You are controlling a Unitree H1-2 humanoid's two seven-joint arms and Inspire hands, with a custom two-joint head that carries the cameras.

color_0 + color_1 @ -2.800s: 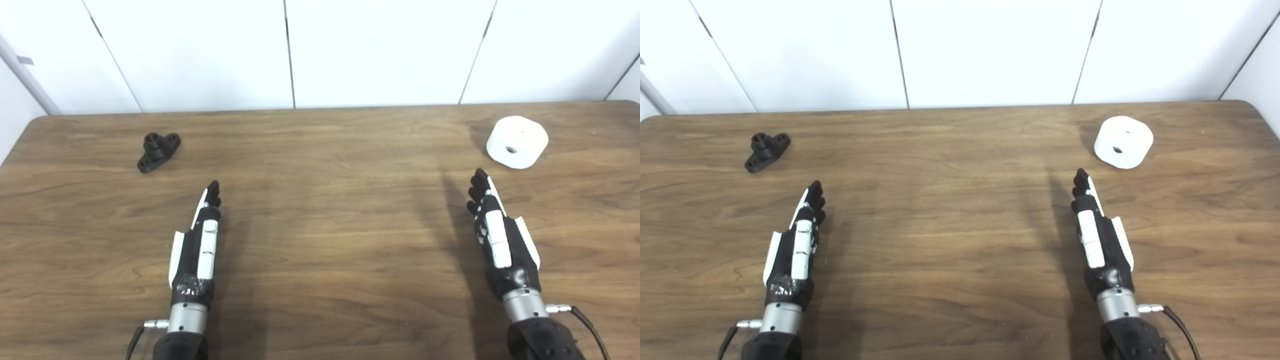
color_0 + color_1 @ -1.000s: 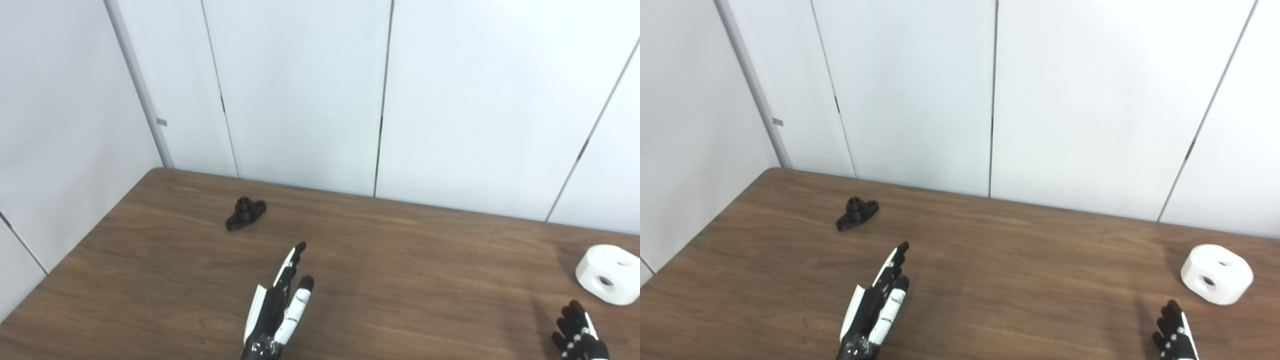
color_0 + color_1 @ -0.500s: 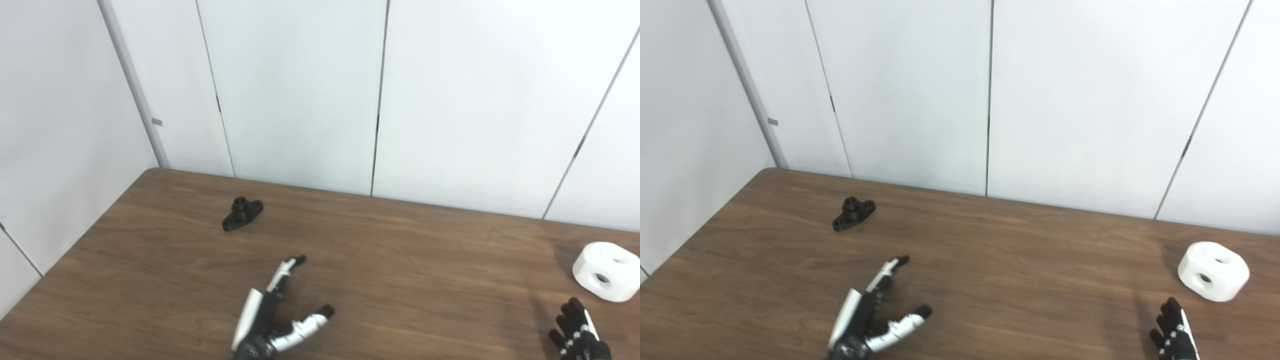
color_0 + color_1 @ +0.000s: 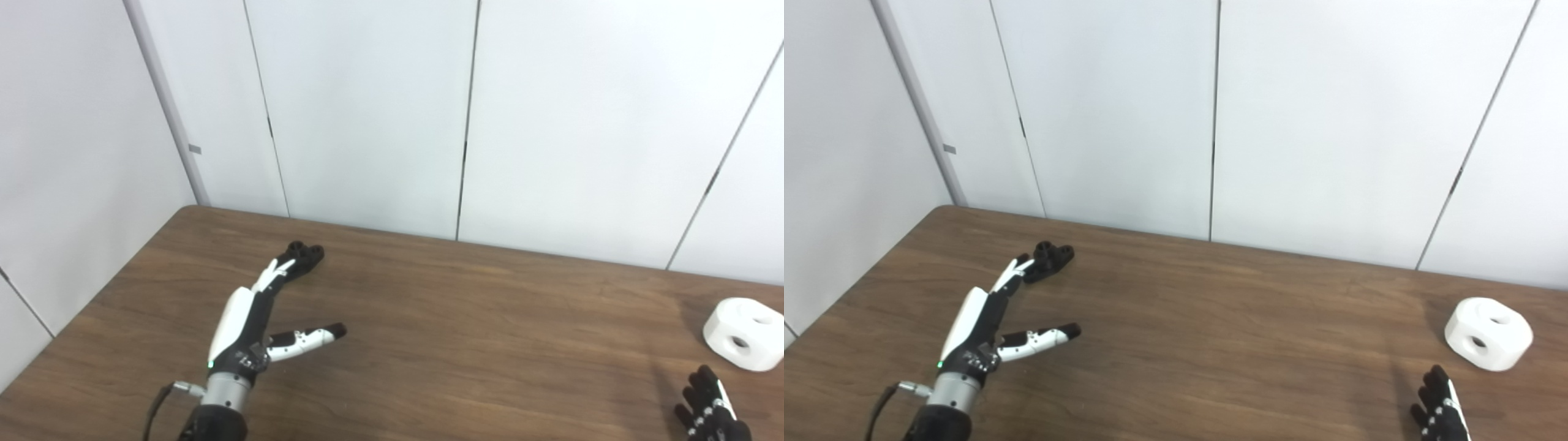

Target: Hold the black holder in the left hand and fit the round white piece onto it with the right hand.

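The small black holder lies on the wooden table at the back left. My left hand is open, its thumb spread to the right, its fingertips reaching the near end of the holder and covering part of it. I cannot tell if they touch. The round white piece with holes sits at the far right. My right hand is at the bottom right edge, just short of the white piece; only its straight fingers show.
White wall panels stand right behind the table's back edge and along its left side. The left rear table corner is just beyond the holder.
My left hand has gone forward and left, from the table's middle front up to the holder, thumb still spread. The right hand and white piece have stayed put. The view has turned left and tilted up since the first pictures.
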